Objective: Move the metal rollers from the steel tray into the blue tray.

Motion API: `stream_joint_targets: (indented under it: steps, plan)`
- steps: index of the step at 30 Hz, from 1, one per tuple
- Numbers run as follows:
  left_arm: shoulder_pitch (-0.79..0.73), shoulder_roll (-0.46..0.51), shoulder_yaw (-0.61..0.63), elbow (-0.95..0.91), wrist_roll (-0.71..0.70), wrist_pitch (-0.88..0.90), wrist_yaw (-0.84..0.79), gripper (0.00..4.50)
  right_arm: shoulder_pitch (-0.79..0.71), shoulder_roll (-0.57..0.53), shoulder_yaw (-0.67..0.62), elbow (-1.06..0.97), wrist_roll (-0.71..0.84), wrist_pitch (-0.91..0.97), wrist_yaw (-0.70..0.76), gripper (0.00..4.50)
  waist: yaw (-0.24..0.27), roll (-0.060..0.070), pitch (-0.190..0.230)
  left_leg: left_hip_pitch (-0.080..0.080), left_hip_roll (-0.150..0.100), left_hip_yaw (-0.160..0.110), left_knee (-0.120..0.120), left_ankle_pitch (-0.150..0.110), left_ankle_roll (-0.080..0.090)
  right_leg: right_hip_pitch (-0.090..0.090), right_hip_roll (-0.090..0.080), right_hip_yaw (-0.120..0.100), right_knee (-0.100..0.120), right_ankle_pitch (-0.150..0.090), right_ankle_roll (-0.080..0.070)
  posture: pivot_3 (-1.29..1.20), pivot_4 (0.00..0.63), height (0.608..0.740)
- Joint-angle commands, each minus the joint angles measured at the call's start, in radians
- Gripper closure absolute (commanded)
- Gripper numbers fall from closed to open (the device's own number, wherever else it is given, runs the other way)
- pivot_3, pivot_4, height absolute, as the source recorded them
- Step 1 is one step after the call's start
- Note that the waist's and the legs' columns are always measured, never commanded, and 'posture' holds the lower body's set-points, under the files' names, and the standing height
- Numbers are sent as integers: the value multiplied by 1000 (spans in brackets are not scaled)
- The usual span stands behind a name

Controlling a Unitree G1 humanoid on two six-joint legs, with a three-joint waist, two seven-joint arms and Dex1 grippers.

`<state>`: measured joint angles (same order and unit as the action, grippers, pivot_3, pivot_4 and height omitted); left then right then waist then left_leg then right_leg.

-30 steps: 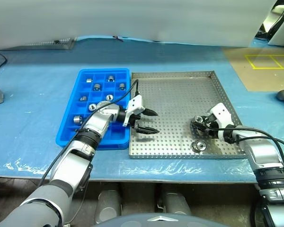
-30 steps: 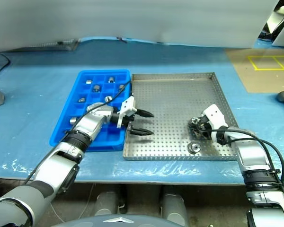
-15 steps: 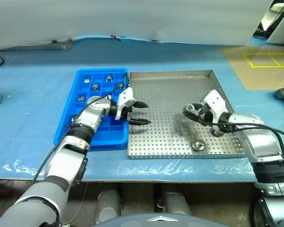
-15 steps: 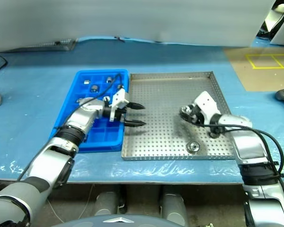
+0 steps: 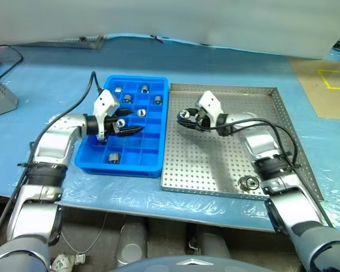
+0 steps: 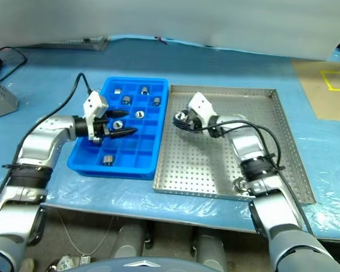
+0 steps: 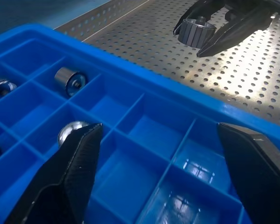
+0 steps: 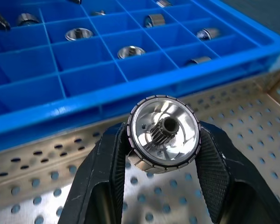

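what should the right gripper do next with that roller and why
Probably carry it on across the rim and lower it into an empty compartment of the blue tray. The right gripper is shut on a metal roller, held above the steel tray near the edge beside the blue tray. The left gripper hangs open over the blue tray, so pick a cell away from it.

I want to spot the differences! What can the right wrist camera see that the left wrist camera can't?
Right wrist alone: the face of the held roller, with a little toothed hub in its middle, between two black fingers. Left wrist alone: the open left gripper over empty compartments, and the right gripper from outside. Both: the blue tray holding rollers, and the steel tray.
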<state>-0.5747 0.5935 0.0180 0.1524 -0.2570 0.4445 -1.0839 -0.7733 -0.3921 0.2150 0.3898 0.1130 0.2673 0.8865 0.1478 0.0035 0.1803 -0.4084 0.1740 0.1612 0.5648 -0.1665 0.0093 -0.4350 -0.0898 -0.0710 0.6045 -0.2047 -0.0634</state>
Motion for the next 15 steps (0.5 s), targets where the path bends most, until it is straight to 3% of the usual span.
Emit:
stream_joint_targets:
  steps: [1, 8, 15]
  plan:
    - [71, 41, 90, -171, -57, 95, 81, 386, -107, 62, 20, 127, -33, -127, 22, 2777, 9, 0, 0, 0, 1, -1, 0, 1, -2, -1, 0, -1, 2, 0, 0, 467, 150, 740]
    - [187, 51, 128, -347, -115, 203, 178, 386, -216, 176, 38, 341, -76, -251, 71, 2777, 60, 0, 0, 0, 4, -8, -1, 6, -13, 1, 2, -7, 6, -1, -2, 541, 150, 740]
    - [209, 36, 97, -431, -154, 256, 232, 386, -226, 189, 28, 481, -140, -342, 23, 2777, 100, 0, 0, 1, 4, -9, 0, 6, -14, 4, 2, -8, 5, -1, -2, 535, 150, 740]
